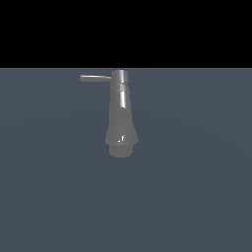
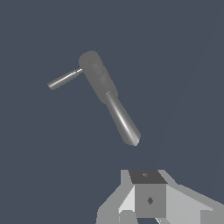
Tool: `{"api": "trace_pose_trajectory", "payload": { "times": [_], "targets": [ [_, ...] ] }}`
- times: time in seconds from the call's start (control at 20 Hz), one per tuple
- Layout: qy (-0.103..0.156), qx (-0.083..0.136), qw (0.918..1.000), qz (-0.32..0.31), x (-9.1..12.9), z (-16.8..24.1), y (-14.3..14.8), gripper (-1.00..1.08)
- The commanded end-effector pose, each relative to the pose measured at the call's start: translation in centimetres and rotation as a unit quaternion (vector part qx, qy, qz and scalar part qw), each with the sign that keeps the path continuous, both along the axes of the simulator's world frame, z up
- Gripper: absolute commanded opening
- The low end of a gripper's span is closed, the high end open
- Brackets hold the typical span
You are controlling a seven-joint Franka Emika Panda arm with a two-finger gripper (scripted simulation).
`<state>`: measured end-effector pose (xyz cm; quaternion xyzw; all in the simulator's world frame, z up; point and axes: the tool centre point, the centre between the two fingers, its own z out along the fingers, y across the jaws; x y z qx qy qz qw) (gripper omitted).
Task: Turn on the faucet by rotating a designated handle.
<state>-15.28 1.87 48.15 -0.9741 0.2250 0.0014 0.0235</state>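
While the faucet (image 1: pixel 120 115) stands alone in the middle of the bare grey floor (image 1: pixel 197 197), nothing is touching it. In the exterior view its narrow cap sits at twelve o'clock and the flared, stepped base at six, and the handle (image 1: pixel 95 78), a thin straight rod, sticks out from the cap toward nine o'clock. The wrist view shows the same column lying along a slant, the handle (image 2: pixel 64 79) pointing off from one end of it and the faucet body (image 2: pixel 109 98) well apart from the gripper (image 2: pixel 146 205), of which only the pale block at the edge of the picture shows. Its fingertips are out of view, so I cannot tell whether the pincer is released or clenched.

I'd judge the approach has hardly begun. To do it well, the arm should come in toward the rod's free end rather than the cap, where the leverage is best, meet the rod squarely, and push in an arc about the cap's axis so contact does not slip off the tip.
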Motion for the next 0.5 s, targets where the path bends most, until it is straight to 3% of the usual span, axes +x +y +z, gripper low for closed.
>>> {"api": "trace_pose_trajectory", "payload": {
  "times": [0.0,0.45],
  "targets": [
    [0.003,0.001,0.9996,-0.029,1.5,-0.7,0.4,-1.0],
    [0.016,0.0,0.9914,-0.13,6.8,-3.7,2.0,-1.0]
  ]
}}
